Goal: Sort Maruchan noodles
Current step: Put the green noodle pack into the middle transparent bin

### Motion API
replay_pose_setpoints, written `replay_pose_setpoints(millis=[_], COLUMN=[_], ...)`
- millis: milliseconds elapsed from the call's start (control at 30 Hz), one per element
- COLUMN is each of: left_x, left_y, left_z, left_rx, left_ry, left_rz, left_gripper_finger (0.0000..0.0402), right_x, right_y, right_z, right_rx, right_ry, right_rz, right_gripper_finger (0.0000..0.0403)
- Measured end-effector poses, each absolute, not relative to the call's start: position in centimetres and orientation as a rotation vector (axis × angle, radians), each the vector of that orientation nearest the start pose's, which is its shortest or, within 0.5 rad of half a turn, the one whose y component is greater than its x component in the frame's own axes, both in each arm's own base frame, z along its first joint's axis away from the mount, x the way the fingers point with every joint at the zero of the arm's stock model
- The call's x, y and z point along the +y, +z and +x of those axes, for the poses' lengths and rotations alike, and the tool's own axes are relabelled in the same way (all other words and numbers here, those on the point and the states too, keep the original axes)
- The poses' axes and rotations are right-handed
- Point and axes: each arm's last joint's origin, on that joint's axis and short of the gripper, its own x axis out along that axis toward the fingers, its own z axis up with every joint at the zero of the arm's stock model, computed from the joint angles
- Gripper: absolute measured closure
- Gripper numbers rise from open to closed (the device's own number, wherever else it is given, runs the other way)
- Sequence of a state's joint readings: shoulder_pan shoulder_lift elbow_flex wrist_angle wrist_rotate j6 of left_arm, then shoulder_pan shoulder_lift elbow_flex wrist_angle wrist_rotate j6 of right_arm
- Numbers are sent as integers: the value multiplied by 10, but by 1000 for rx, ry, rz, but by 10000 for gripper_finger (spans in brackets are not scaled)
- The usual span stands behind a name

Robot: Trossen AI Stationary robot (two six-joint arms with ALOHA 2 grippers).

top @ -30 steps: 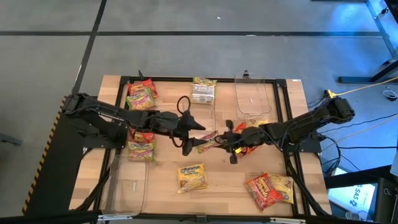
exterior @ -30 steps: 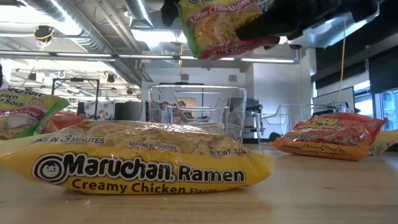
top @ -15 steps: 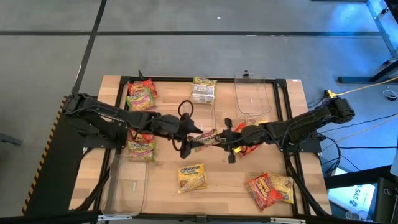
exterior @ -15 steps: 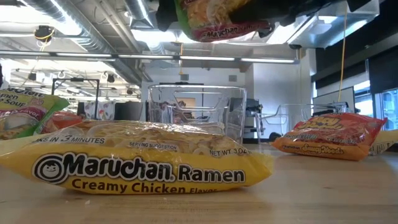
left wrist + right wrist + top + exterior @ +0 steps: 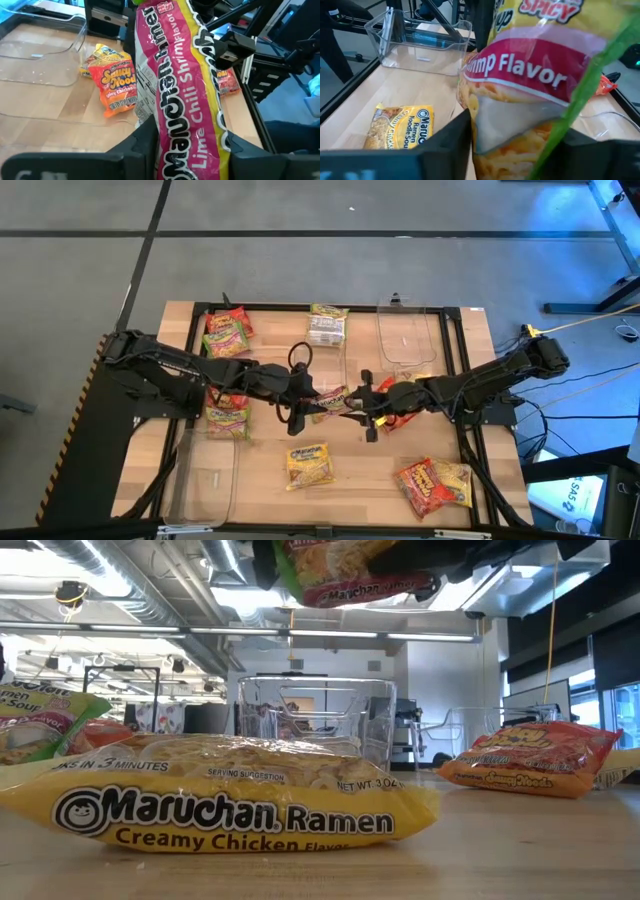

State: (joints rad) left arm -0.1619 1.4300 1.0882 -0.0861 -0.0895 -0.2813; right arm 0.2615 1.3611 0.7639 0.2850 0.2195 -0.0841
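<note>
My left jaws clamp one lime chili shrimp noodle packet [image 5: 333, 400] between them, above the tabletop [image 5: 270, 490]; my right jaws are opening to let it go. If the right gripper lets go late, the wrapper could tear; beyond lies a clear bin [image 5: 405, 337].

The packet [image 5: 187, 95] between my dark fingers [image 5: 145, 140] is magenta edged in yellow, with white lettering outlined in black; its other face [image 5: 530, 85] shows a red band, white letters and a green edge. Below lies a yellow Creamy Chicken packet [image 5: 215, 802] with black lettering, an orange-red packet [image 5: 112, 80], and pale wood table [image 5: 380, 480].
</note>
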Motion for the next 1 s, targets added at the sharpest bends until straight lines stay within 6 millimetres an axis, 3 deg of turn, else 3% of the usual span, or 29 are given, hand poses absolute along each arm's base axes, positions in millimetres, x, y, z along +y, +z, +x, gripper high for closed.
replay_pose_setpoints(millis=[200,400,633,833,1000], left_x=[-44,-20,37,84,107], left_y=[300,300,283,265,246], left_z=[313,305,308,311,316], left_rx=[463,520,645,696,736], left_ry=[8,110,203,194,166], left_rz=[-211,-87,30,46,31], left_gripper_finger=[297,298,299,298,298], right_x=[64,51,42,41,39], right_y=[266,278,247,226,216], right_z=[263,217,185,181,180], right_rx=[396,520,495,470,463], right_ry=[43,14,-4,-22,-52], right_rz=[-185,-154,-80,-81,-91], right_gripper_finger=[178,162,166,166,166])
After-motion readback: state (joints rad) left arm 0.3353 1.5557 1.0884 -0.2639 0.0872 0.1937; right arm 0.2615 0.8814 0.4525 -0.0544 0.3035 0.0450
